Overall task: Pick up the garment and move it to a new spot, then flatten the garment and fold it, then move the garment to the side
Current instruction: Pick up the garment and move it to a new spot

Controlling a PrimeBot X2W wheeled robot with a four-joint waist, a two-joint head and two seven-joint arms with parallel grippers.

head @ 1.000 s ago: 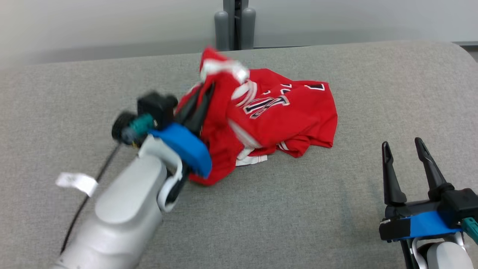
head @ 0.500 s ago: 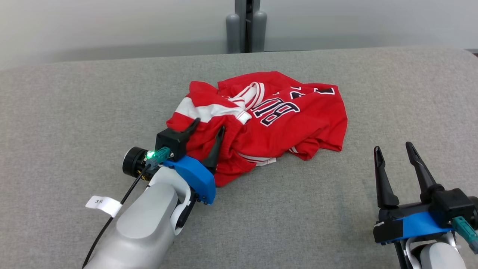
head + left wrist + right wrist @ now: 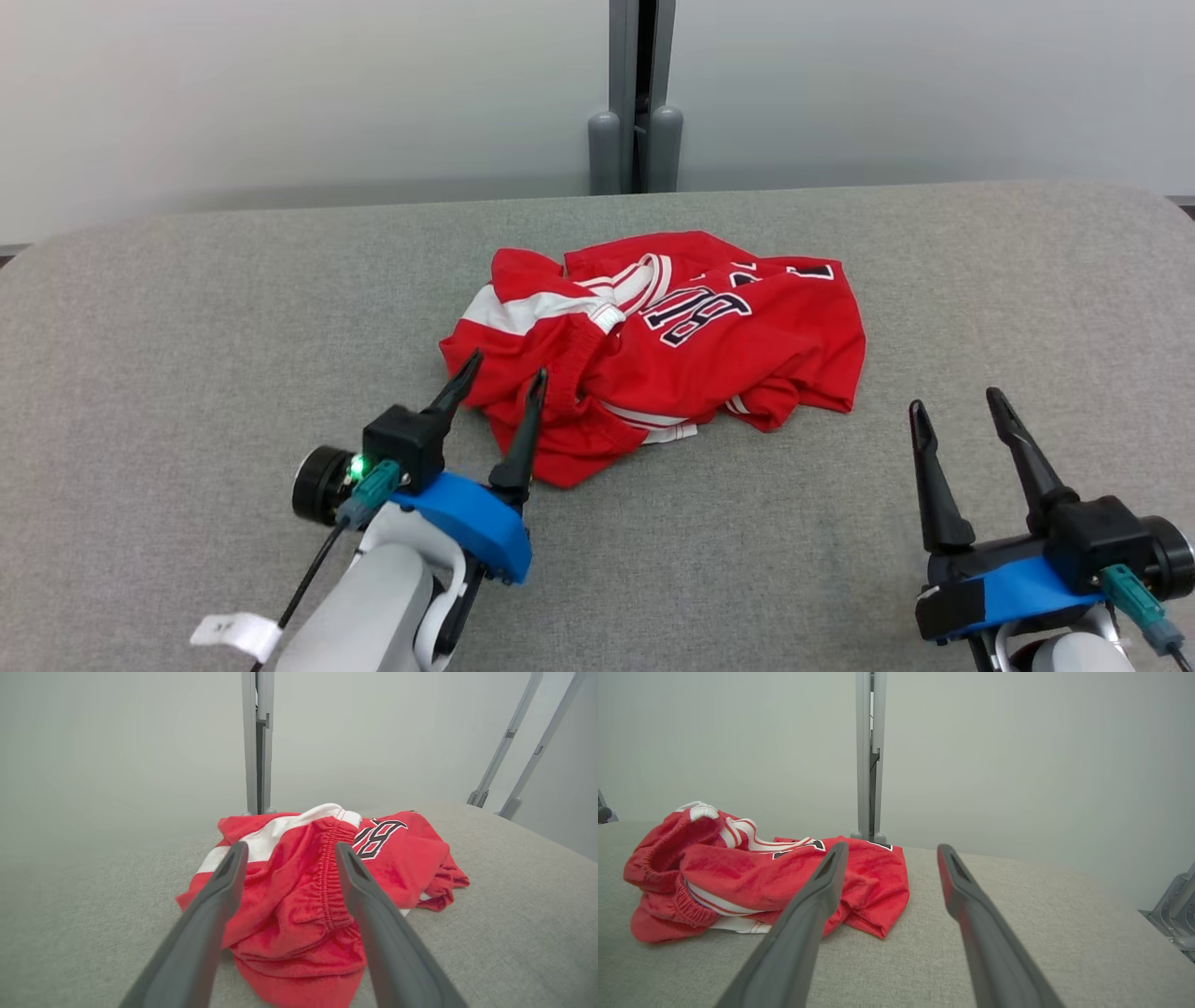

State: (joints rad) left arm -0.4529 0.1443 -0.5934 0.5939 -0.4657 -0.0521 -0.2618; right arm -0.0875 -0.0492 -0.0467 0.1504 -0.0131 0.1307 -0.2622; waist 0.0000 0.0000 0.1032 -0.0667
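The garment (image 3: 681, 345) is a red piece of sportswear with white stripes and dark lettering, lying crumpled in a heap in the middle of the grey table (image 3: 187, 317). My left gripper (image 3: 505, 373) stands open at the heap's near left edge, its fingers over the cloth and nothing pinched between them. In the left wrist view the garment (image 3: 299, 905) lies under and ahead of the spread fingers (image 3: 219, 896). My right gripper (image 3: 954, 401) is open at the lower right, apart from the cloth. From the right wrist the garment (image 3: 738, 868) lies ahead to the left.
A grey post (image 3: 637, 103) with two rounded feet rises behind the table's far edge against a pale wall. Bare grey fabric surface lies on all sides of the heap. A white tag (image 3: 233, 633) hangs on the left arm's cable.
My left gripper opened and let go of the garment, which dropped into a heap, and the arm has drawn back toward me. The head camera has tilted, shifting the whole picture down.
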